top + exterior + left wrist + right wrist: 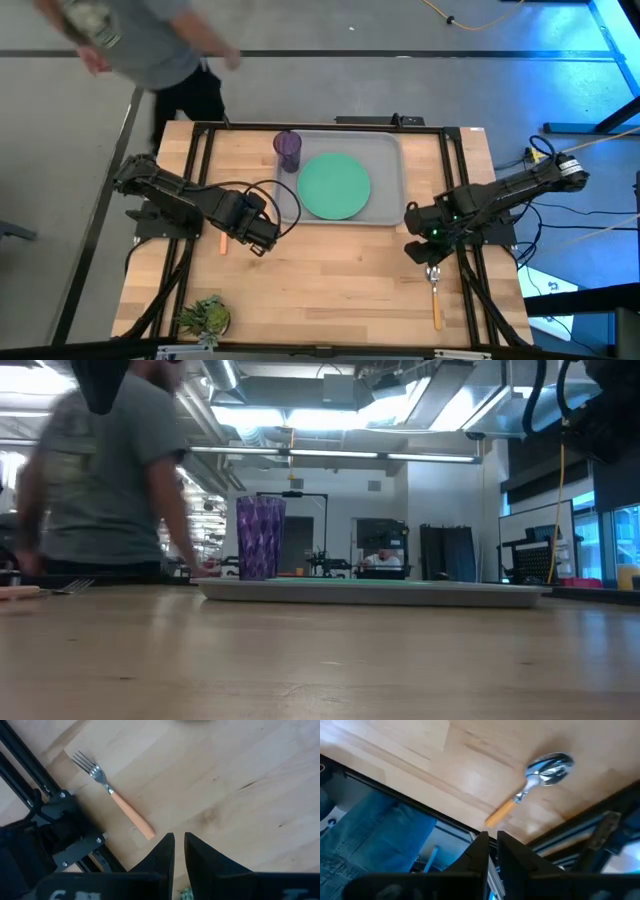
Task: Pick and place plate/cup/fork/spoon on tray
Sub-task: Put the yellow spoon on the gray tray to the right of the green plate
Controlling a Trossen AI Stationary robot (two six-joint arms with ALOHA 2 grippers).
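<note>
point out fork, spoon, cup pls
fork (126, 809): left wrist view, on the orange handle.
spoon (550, 768): right wrist view, on the silver bowl.
cup (260, 538): low view, mid-wall of the purple tumbler.

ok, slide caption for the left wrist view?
Left gripper, fingers nearly closed and empty, above the wooden table near the orange-handled fork.

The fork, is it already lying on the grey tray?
No. In the left wrist view the fork lies on the bare wooden table, beside the arm's black frame.
</note>
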